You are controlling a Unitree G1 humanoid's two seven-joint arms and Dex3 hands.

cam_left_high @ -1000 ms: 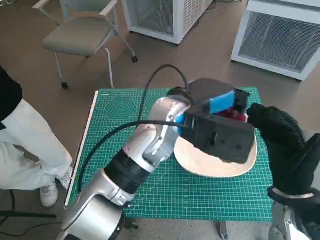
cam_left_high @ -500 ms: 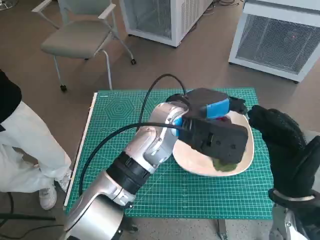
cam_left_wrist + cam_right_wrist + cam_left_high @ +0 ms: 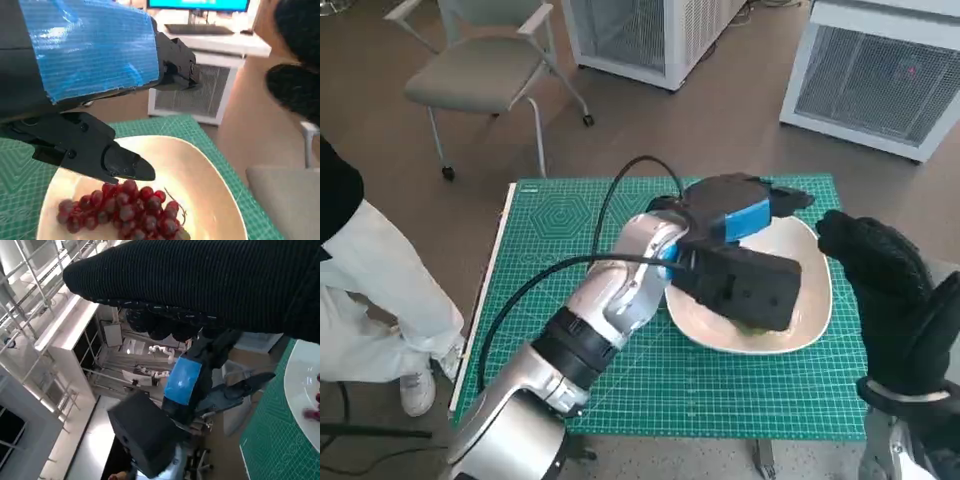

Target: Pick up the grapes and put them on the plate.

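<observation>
A bunch of red grapes (image 3: pixel 125 210) lies on the cream plate (image 3: pixel 200 170), plain in the left wrist view. My left hand (image 3: pixel 90 55) hovers just over the bunch with its fingers (image 3: pixel 120 165) spread and nothing between them. Seen from the head, the blue-taped left hand (image 3: pixel 735 225) and its wrist cover most of the plate (image 3: pixel 810 280), so the grapes are hidden there. Off the plate's right side my gloved right hand (image 3: pixel 885 290) stays raised and holds nothing. The right wrist view shows the glove (image 3: pixel 210 285) and the left hand (image 3: pixel 182 380) beyond it.
The plate sits on a green cutting mat (image 3: pixel 570 230) covering the small table. A black cable (image 3: pixel 620 190) arcs over my left forearm. A person in white trousers (image 3: pixel 370 290) is at the left, a chair (image 3: pixel 480 70) behind, and white cabinets (image 3: pixel 880 80) at the back right.
The left hand has drawn back a little to the left over the plate. Red grapes that showed beside its tape a second ago are hidden in the head view. The right hand has stayed put.
</observation>
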